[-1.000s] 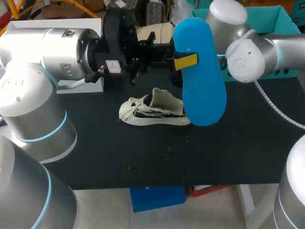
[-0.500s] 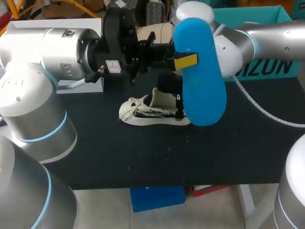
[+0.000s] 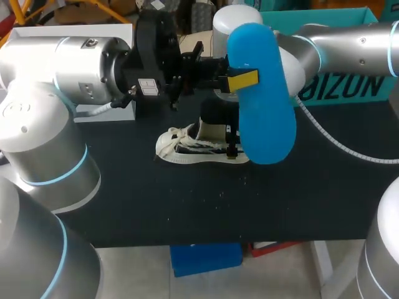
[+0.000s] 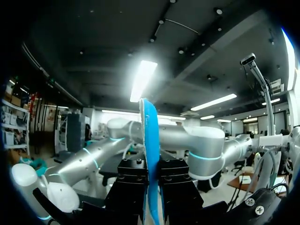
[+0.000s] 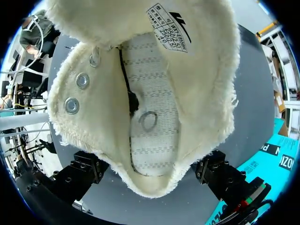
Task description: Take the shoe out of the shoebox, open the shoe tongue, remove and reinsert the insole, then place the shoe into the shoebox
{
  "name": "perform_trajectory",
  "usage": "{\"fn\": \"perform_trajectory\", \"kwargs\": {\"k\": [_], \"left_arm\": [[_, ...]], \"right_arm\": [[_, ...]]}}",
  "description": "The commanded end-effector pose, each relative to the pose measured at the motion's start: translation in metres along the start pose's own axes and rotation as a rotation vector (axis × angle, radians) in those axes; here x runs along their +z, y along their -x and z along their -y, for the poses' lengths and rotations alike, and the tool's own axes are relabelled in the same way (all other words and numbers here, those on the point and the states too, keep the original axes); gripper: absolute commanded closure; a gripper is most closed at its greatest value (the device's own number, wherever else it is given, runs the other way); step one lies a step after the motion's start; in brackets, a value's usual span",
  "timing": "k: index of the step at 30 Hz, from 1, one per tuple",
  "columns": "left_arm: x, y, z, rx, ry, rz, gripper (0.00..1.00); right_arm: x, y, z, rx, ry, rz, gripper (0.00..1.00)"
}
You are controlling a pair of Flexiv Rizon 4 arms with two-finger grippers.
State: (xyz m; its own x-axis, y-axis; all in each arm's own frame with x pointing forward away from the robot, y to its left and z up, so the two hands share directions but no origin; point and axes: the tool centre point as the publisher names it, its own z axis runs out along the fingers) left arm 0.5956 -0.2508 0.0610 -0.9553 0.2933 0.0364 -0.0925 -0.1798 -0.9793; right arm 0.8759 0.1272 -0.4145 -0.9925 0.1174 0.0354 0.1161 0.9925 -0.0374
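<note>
The right arm (image 3: 349, 43) has swung in from the right side of the black table (image 3: 299, 199) over the last second and now reaches past the middle, its wrist hanging directly above the back of the shoe. The left arm (image 3: 75, 62) has not shifted and lies across the far left of the table. The teal shoebox (image 3: 368, 93) sits behind the right arm at the far right.

The blue insole (image 3: 262, 118) stays up in the air in front of the shoe's heel, well clear of the table. The left gripper (image 4: 151, 185) is pressed together on it, one finger on each face.

The cream shoe (image 3: 187, 146) lies where it was, near the middle of the table with its toe to the left. The right wrist view looks straight into it: the tongue is folded forward and the bare stitched floor shows, so the insole is out.

The right gripper (image 3: 232, 138) has come down at the heel, fingers spread with the heel collar between them. No firm grip shows. I judge it is there to steady the shoe for reinsertion.

The obstacle is the right wrist itself, which sits over the opening the insole must enter. The raised insole also hides much of the heel from above.
</note>
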Motion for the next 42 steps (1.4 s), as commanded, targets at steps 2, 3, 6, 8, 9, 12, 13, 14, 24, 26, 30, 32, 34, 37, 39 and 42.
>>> {"fn": "perform_trajectory", "kwargs": {"k": [2,3,6,8,9,12,13,14,24,26,30,32,34,37,39,42], "left_arm": [[0.001,-0.001,-0.002,0.001,-0.002,0.003,1.0],[0.001,-0.001,-0.002,0.001,-0.002,0.003,1.0],[0.001,-0.001,-0.002,0.001,-0.002,0.003,1.0],[0.001,-0.001,-0.002,0.001,-0.002,0.003,1.0],[0.001,-0.001,-0.002,0.001,-0.002,0.003,1.0],[0.001,-0.001,-0.002,0.001,-0.002,0.003,1.0],[0.001,-0.001,-0.002,0.001,-0.002,0.003,1.0],[0.001,-0.001,-0.002,0.001,-0.002,0.003,1.0],[0.001,-0.001,-0.002,0.001,-0.002,0.003,1.0],[0.001,-0.001,-0.002,0.001,-0.002,0.003,1.0],[0.001,-0.001,-0.002,0.001,-0.002,0.003,1.0],[0.001,-0.001,-0.002,0.001,-0.002,0.003,1.0],[0.001,-0.001,-0.002,0.001,-0.002,0.003,1.0],[0.001,-0.001,-0.002,0.001,-0.002,0.003,1.0],[0.001,-0.001,-0.002,0.001,-0.002,0.003,1.0],[0.001,-0.001,-0.002,0.001,-0.002,0.003,1.0]], "right_arm": [[-0.001,-0.001,0.001,-0.006,0.083,0.009,0.0],[-0.001,-0.001,0.001,-0.014,0.108,0.01,0.0],[0.0,-0.001,0.001,-0.025,0.188,0.02,0.0],[0.001,-0.001,0.002,-0.045,0.223,0.031,0.0],[0.001,-0.001,0.002,-0.049,0.265,0.039,0.0],[-0.002,-0.002,0.003,-0.044,0.365,0.06,0.0],[-0.002,-0.002,0.004,-0.041,0.386,0.067,0.0],[-0.002,-0.002,0.004,-0.044,0.407,0.077,0.0],[0.0,0.0,0.011,-0.03,0.591,0.098,0.0],[0.001,0.0,0.012,-0.031,0.616,0.097,0.0],[0.005,0.001,0.015,-0.023,0.683,0.1,0.0],[0.006,0.002,0.015,-0.019,0.703,0.1,0.0],[0.007,0.002,0.016,-0.02,0.74,0.1,0.0],[0.01,0.003,0.017,-0.023,0.781,0.102,0.0],[0.01,0.003,0.016,-0.027,0.809,0.102,0.0],[0.014,0.003,0.017,-0.027,0.84,0.099,0.0]]}}
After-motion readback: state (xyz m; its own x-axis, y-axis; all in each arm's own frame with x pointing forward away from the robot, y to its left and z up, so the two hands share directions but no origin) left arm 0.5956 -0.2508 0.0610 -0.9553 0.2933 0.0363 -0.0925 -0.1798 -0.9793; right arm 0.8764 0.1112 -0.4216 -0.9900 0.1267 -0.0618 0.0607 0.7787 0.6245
